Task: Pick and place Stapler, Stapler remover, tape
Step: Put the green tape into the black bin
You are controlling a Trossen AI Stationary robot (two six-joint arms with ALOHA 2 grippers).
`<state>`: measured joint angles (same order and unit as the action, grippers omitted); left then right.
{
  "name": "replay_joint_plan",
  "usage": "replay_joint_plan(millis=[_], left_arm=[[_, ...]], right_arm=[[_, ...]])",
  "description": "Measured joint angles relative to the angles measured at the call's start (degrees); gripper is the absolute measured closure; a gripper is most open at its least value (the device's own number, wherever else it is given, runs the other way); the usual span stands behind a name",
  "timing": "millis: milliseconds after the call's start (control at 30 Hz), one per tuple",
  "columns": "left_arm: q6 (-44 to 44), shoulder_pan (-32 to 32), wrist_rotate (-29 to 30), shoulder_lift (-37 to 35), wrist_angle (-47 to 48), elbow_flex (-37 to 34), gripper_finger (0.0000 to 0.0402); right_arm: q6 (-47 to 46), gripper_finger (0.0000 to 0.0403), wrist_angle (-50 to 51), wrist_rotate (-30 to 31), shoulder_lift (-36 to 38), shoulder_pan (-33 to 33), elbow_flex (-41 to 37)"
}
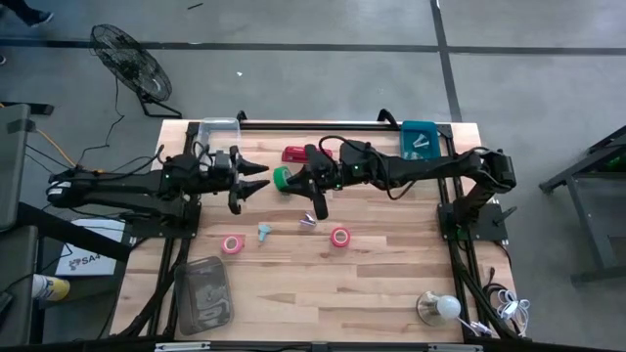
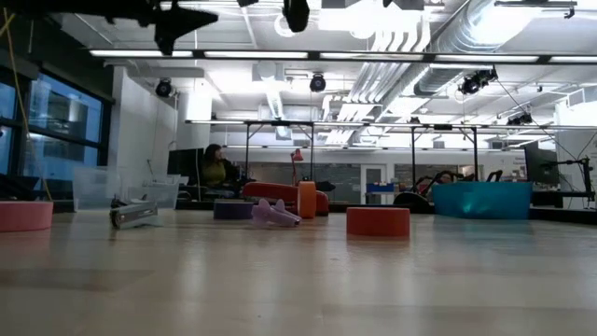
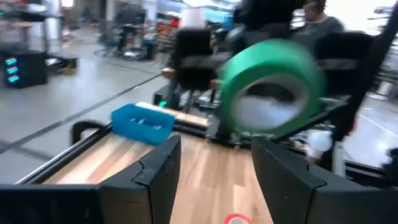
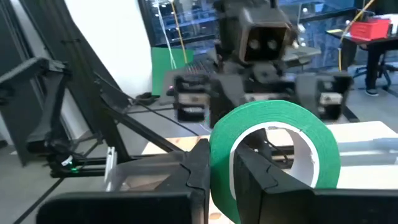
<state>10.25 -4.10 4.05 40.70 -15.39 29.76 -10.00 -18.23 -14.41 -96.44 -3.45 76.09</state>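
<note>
My right gripper (image 4: 221,177) is shut on a green tape roll (image 1: 282,177), high above the table's middle. My left gripper (image 1: 258,177) is open and empty just left of the roll, its fingers (image 3: 155,174) pointing at it; the roll also shows in the left wrist view (image 3: 270,87). The red stapler (image 1: 294,154) lies flat on the table behind them. A pink tape roll (image 1: 232,244) and a red tape roll (image 1: 339,236) lie flat nearer the front. Between them lie a pale blue claw piece (image 1: 264,231) and a small lilac piece (image 1: 308,221). My right gripper holds the green roll by its band (image 4: 219,155), one finger (image 4: 255,177) inside the open centre and one finger (image 4: 198,171) outside. The fingers come level from the table's right side. The roll stands on edge, lifted clear of the table.
A clear box (image 1: 219,129) stands at the far left and a teal bin (image 1: 422,139) at the far right. A clear container (image 1: 203,293) sits at the front left and a light bulb (image 1: 437,307) at the front right. A person (image 2: 215,171) sits in the room behind.
</note>
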Motion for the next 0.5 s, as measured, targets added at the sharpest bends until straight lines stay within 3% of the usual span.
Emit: replay_joint_plan(millis=[500], left_arm=[[-2.65, 0.00, -4.74, 12.62, -6.27, 7.36, 0.0207]], right_arm=[[-0.18, 0.0371, 0.02, -1.18, 0.00, 0.20, -0.02]])
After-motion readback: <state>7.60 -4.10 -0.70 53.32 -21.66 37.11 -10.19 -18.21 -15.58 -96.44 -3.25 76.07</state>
